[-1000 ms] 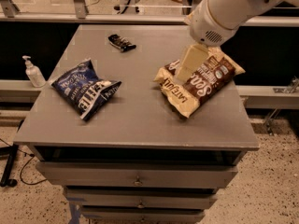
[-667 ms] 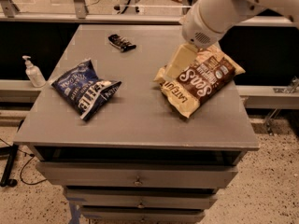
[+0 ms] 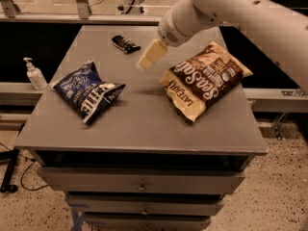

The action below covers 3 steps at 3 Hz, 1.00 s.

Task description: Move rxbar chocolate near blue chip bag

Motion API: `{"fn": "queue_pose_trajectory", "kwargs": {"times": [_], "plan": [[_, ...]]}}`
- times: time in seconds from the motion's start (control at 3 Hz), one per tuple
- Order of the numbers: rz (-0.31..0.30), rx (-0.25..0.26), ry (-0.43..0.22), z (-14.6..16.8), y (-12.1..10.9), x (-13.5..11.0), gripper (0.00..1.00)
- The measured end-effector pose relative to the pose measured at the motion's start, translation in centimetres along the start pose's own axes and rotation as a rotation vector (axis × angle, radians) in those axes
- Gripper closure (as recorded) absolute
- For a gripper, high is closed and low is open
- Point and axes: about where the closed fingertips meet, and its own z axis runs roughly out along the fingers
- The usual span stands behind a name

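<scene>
The gripper [image 3: 144, 62] is hovering over the counter [image 3: 144, 124], between the snack bar [image 3: 126, 44] and the brown chip bag [image 3: 207, 78]; I cannot tell how wide it is. The snack bar is lying near the counter's far edge, well apart from the blue chip bag [image 3: 89, 91] at the left.

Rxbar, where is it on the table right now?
In the camera view the rxbar lies near the far edge of the table, left of centre, beyond the blue bag. The gripper hovers just right of it.
</scene>
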Motion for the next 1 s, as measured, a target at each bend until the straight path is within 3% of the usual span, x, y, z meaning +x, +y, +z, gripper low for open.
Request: {"fn": "queue_pose_trajectory", "kwargs": {"times": [0.33,1.0], "plan": [[0.087,0.017,-0.097,4.1,-2.0,-1.9,0.0],[0.107,0.056,-0.174,11.1,-4.6,-4.0,0.0]]}}
